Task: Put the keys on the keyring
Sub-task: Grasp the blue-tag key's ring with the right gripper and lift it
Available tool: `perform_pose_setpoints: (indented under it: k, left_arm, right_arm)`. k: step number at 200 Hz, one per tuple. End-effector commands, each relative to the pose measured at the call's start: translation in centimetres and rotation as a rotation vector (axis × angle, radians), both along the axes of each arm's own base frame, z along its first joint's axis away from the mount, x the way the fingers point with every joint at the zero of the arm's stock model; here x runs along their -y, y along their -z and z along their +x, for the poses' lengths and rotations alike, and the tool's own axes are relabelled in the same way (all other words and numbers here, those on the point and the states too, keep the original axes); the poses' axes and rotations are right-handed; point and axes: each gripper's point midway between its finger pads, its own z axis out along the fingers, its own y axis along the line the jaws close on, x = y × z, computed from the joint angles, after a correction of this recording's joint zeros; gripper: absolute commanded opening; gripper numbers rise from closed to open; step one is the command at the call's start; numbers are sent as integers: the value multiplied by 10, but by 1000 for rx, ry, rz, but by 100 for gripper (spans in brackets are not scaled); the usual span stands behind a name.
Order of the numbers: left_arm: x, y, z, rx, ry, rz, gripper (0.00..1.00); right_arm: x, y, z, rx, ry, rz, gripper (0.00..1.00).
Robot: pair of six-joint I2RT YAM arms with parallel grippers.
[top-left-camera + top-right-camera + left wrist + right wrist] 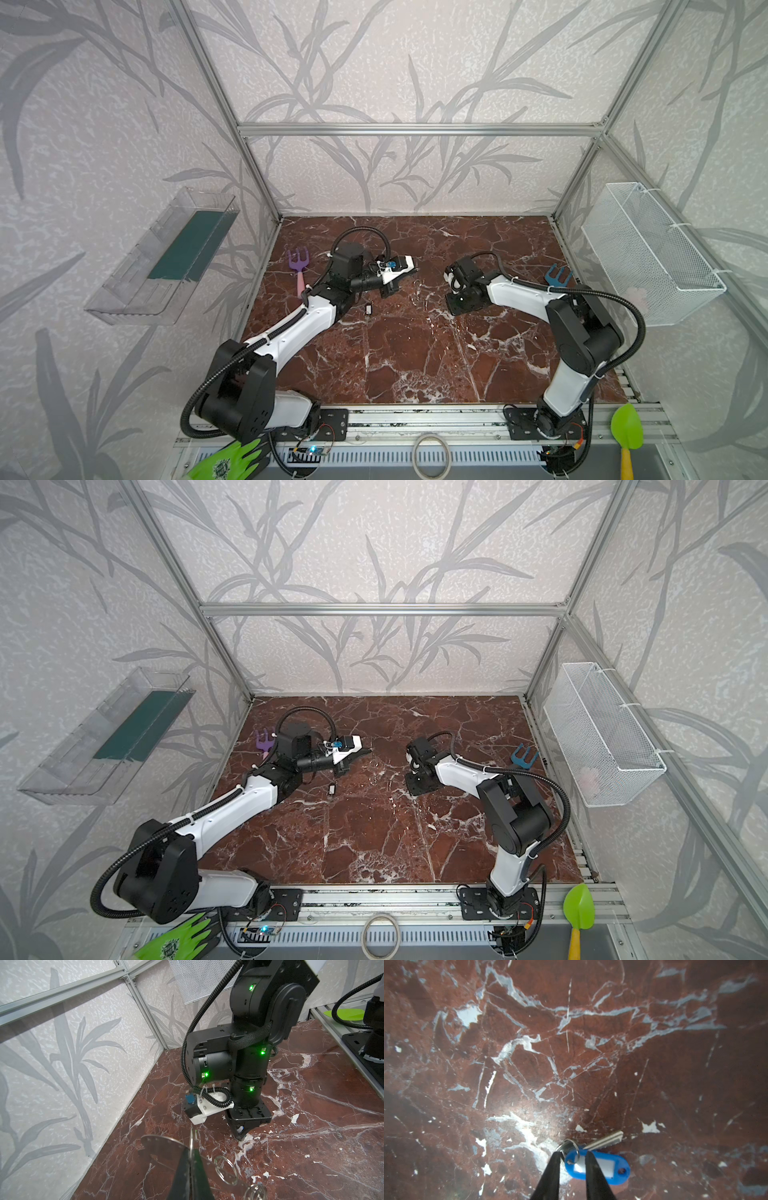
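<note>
- Between the fingers of the right tool (573, 1155), which point straight down and stand apart, lie a small split ring (577, 1152) and the near end of the blue tag (600, 1165). One finger (554, 1167) touches the split ring and the other crosses in front of the tag. Whether they pinch anything, I cannot tell.
- On that ring, the silver key (607, 1140) lies flat on the red marble desk (529, 1053), its blade slanting away from the tag.
- Seen from the left wrist, the right tool's tips meet the desk on a white vein, with a speck of blue showing just above them.
- At the left tool (191, 1154), the fingers are pressed together, clamped on the edge of the keyring (160, 1142). It is a flat grey plate held off the desk, with its shadow beneath. Wire loops (225, 1169) jut out beside the fingers.
- In both top views the two tools face each other across the far half of the desk, well apart.
- The black-and-white key (368, 308) lies alone on the desk, near the left forearm and apart from both tools.
- A purple rake (298, 266) lies by the desk's left edge and a blue rake (559, 276) by its right edge.
- A clear tray (162, 257) hangs on the left wall and a white mesh basket (652, 249) on the right.
- Along the front rail sit a green glove (232, 461), a pale ring (431, 455) and a green trowel (626, 428).
</note>
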Motion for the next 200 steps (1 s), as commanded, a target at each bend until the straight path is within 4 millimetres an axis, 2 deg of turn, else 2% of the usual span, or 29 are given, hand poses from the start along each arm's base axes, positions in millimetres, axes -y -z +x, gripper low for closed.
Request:
perform_pose_setpoints:
  k: [1,62,118,141,167,170,179,200]
  left_arm:
    - [0,-8,1,30,7,-9,0]
    - [0,-8,0,32,8,-9,0]
    - [0,-7,0,31,7,-7,0]
    - [0,-7,0,30,9,-7,0]
    - [0,-7,0,29,10,-7,0]
    - [-1,-7,1,31,7,-7,0]
    - [0,-8,0,32,9,-8,0]
    - [0,-10,1,45,6,-11,0]
  right_arm:
    - [-2,0,0,-17,5,-6,24]
    - [-9,5,0,-24,-11,-9,21]
    - [-10,1,0,1,-37,-23,9]
    - [-15,-11,3,53,-63,6,0]
    - [-19,-29,4,132,-122,45,0]
    - [-20,-39,5,161,-133,60,0]
    - [-23,-51,4,206,-171,84,0]
    - [-26,-71,-1,284,-255,120,0]
